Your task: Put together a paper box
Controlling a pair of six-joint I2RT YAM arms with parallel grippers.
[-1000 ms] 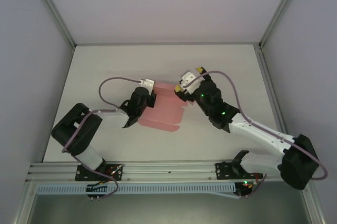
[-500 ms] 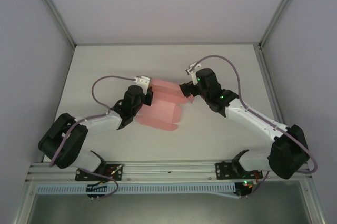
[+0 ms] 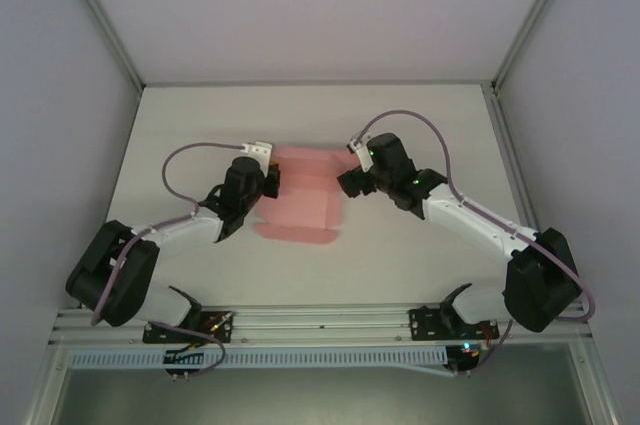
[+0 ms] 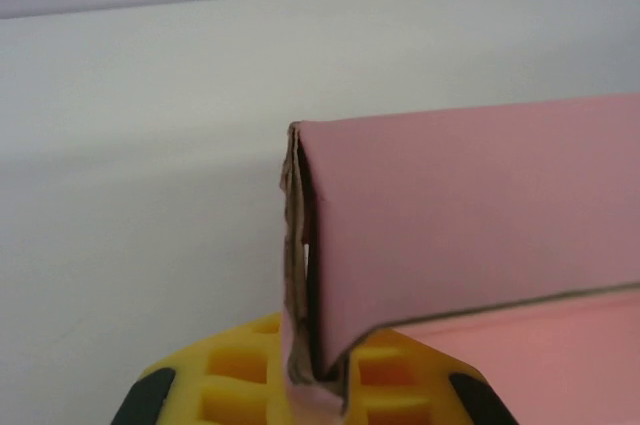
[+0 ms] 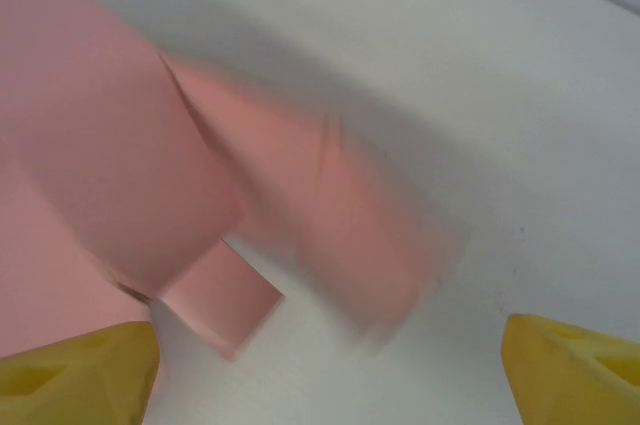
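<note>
The pale pink thin-card paper box (image 3: pixel 300 200) lay mid-frame on the white bench (image 3: pixel 420 120). The left gripper (image 3: pixel 270 183) was clamped tight on its left edge. The right gripper (image 3: pixel 346 183) stood spread wide at its right flaps, holding nothing.

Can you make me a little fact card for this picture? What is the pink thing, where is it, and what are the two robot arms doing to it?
thing: pink paper box, partly folded
where: on the white table, between the two arms
left jaws: pinched shut on the box's left edge
right jaws: open wide at the loose flaps on the box's right side, holding nothing
finished: no, it is not a closed box yet
</note>
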